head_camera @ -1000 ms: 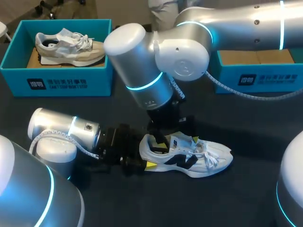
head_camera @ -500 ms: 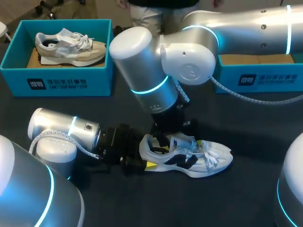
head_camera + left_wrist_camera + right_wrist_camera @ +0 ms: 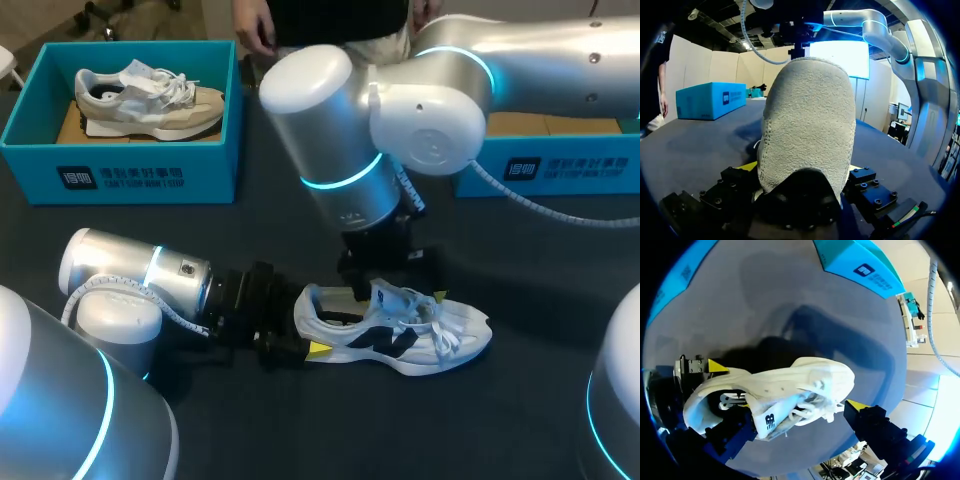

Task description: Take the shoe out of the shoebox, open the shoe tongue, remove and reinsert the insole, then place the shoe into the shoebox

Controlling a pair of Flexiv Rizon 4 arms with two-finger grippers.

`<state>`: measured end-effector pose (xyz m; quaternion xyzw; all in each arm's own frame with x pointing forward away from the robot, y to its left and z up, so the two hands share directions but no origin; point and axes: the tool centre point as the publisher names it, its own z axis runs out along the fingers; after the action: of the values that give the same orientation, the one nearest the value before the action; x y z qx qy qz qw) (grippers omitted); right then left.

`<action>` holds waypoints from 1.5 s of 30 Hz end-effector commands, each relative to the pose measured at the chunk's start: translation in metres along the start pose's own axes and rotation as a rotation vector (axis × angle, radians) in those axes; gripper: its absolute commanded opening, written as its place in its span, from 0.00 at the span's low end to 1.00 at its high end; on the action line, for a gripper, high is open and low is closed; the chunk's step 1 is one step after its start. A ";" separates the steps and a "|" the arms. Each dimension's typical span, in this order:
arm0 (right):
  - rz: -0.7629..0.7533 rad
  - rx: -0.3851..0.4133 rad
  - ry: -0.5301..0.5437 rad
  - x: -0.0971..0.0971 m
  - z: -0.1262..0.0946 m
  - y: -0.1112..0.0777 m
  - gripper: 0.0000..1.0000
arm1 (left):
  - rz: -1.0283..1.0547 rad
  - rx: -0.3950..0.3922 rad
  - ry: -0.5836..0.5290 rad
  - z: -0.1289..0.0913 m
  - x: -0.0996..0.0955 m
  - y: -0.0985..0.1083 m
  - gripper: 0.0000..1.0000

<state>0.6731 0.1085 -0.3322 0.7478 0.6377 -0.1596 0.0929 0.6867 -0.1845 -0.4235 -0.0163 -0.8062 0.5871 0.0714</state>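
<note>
Head view: a white lace-up sneaker with a black side logo (image 3: pixel 400 330) rests on its sole near the middle of the dark table (image 3: pixel 540 410), toe pointing right, outside both boxes. The left arm comes in low from the left. The left gripper (image 3: pixel 306 326) is pinching the sneaker's heel, with one yellow fingertip (image 3: pixel 318 348) pressed to the heel's near side. The right arm comes in from the far right and bends down over the sneaker. The right gripper (image 3: pixel 388 285) hangs just above the sneaker's opening.

Left wrist view: the pale fabric heel fills the space between the two fingers and touches both.

Right wrist view: seen from above, the right gripper's fingers are spread wide, one on each side of the laced middle of the sneaker. One yellow tip (image 3: pixel 856 405) sits just beside the laces, gripping nothing. The tongue (image 3: pixel 767 421), with a small logo label, appears lifted toward the camera.

At far left stands an open teal cardboard shoebox (image 3: pixel 120 178) holding a beige sneaker (image 3: pixel 150 100). A second teal shoebox (image 3: pixel 560 170) sits at far right, partly hidden behind the right arm.
</note>
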 end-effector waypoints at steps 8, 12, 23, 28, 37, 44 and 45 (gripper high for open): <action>0.000 0.019 0.092 -0.010 -0.003 0.000 0.80 | -0.001 -0.002 0.000 0.001 -0.001 0.001 0.00; -0.010 0.033 0.109 -0.006 -0.003 -0.001 0.75 | -0.001 -0.002 0.000 0.001 -0.001 0.001 0.00; -0.046 0.048 0.175 0.004 -0.010 -0.003 0.44 | -0.001 -0.002 0.000 0.001 -0.001 0.001 0.00; -0.074 0.034 0.229 0.003 -0.012 -0.001 0.17 | -0.001 -0.002 0.000 0.001 -0.001 0.001 0.00; -0.142 0.049 0.331 -0.014 -0.019 0.005 0.00 | -0.001 -0.002 0.000 0.001 -0.001 0.001 0.00; -0.226 0.007 0.418 -0.042 -0.020 0.008 0.00 | -0.001 -0.002 0.000 0.001 -0.001 0.001 0.00; -0.241 -0.001 0.444 -0.047 -0.017 0.010 0.00 | -0.001 -0.002 0.000 0.001 -0.001 0.001 0.00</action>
<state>0.6855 0.0930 -0.3041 0.6851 0.7250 -0.0662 -0.0245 0.6869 -0.1845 -0.4235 -0.0161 -0.8062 0.5871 0.0714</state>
